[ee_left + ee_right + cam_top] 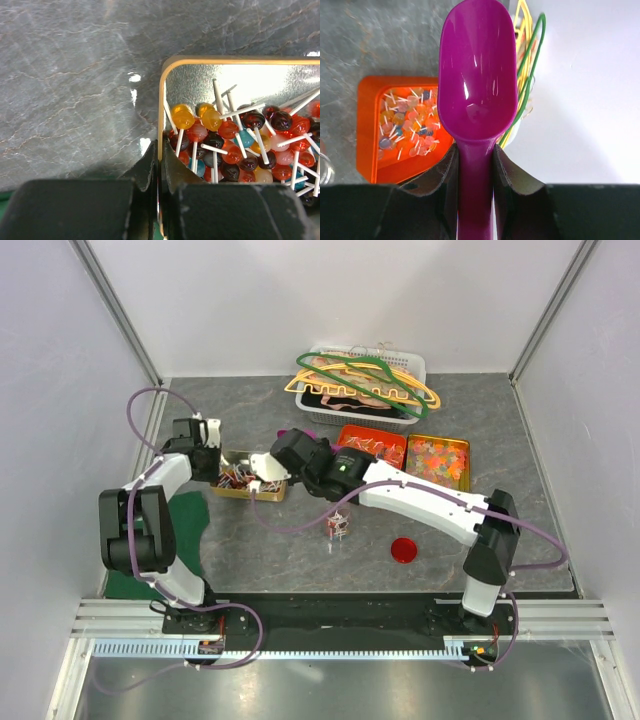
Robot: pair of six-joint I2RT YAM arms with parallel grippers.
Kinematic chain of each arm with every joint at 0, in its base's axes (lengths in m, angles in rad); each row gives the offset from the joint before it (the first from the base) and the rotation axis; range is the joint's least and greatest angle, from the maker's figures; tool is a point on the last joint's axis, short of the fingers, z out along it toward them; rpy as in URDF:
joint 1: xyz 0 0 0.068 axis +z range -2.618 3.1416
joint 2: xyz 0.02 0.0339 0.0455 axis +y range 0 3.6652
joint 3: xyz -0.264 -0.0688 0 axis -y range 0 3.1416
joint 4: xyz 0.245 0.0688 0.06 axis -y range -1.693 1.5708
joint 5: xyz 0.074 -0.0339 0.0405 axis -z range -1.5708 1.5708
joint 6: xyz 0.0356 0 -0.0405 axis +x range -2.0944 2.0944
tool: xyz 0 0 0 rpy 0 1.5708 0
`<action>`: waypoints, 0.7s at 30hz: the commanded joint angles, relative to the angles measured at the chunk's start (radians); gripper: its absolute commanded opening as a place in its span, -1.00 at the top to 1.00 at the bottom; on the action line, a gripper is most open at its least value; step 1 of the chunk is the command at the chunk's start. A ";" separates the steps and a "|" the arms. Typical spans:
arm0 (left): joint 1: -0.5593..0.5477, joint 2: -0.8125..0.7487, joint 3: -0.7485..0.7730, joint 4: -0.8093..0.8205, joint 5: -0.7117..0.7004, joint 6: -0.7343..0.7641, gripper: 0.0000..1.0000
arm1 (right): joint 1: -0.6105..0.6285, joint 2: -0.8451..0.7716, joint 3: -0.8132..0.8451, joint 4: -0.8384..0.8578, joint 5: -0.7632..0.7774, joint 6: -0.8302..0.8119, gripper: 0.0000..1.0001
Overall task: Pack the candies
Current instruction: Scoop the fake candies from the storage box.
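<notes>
The tabletop (260, 540) is a grey, marble-veined slab with a slight sheen, shut in on three sides by plain white walls (300, 300) that meet at slim metal posts (115, 305). On its left part sits a gold tin (161, 100) heaped with candies (235, 145), small glossy balls on white sticks in red, amber, teal and near-black. The left end effector (160, 170) is pinched tight on the left rim of that tin, one finger inside the wall and one outside. The right end effector (475, 165) is clamped on the handle of a purple scoop (477, 75), whose bowl points away from the wrist towards the left wall. In the right wrist view an orange tray (367, 125) holding more candies lies beyond the scoop to its left. Just beside that tray, to the right in the top view, lies a second tin (467, 462) of orange and yellow sweets. Behind both, against the back wall, a white basket (410, 365) holds a tangle of green and yellow coat hangers (360, 380) on top of clothes, some of them pink. Nearer the arms, a small glass jar (338, 528) stands alone on the stone, with a round red lid (404, 549) lying flat to its right. A dark green cloth (185, 525) lies at the left edge, partly under the left arm.
</notes>
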State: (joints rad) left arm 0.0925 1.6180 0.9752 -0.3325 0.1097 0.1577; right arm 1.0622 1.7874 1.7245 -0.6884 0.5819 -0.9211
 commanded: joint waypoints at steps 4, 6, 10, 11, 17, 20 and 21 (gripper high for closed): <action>-0.059 0.023 0.071 -0.030 -0.099 0.057 0.96 | 0.050 0.108 0.064 0.043 0.038 -0.088 1.00; -0.063 0.028 0.076 -0.037 -0.107 0.068 0.96 | 0.062 0.128 0.060 0.044 0.047 -0.116 1.00; -0.069 0.020 0.079 -0.040 -0.157 0.082 0.96 | 0.082 0.170 0.029 0.058 0.067 -0.157 1.00; -0.073 0.017 0.080 -0.040 -0.175 0.088 0.96 | 0.088 0.175 0.027 0.059 0.068 -0.163 1.00; -0.082 -0.013 0.083 -0.042 -0.238 0.106 0.96 | 0.114 0.222 0.037 0.070 0.090 -0.214 1.00; -0.125 -0.030 0.085 -0.037 -0.274 0.118 0.96 | 0.119 0.257 0.038 0.084 0.107 -0.245 1.00; -0.134 -0.036 0.085 -0.036 -0.281 0.123 0.96 | 0.117 0.274 0.046 0.087 0.111 -0.252 1.00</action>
State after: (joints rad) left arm -0.0013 1.6478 1.0164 -0.3927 -0.1062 0.2321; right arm 1.1721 2.0106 1.7447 -0.6403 0.6357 -1.1164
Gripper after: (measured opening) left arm 0.033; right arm 0.336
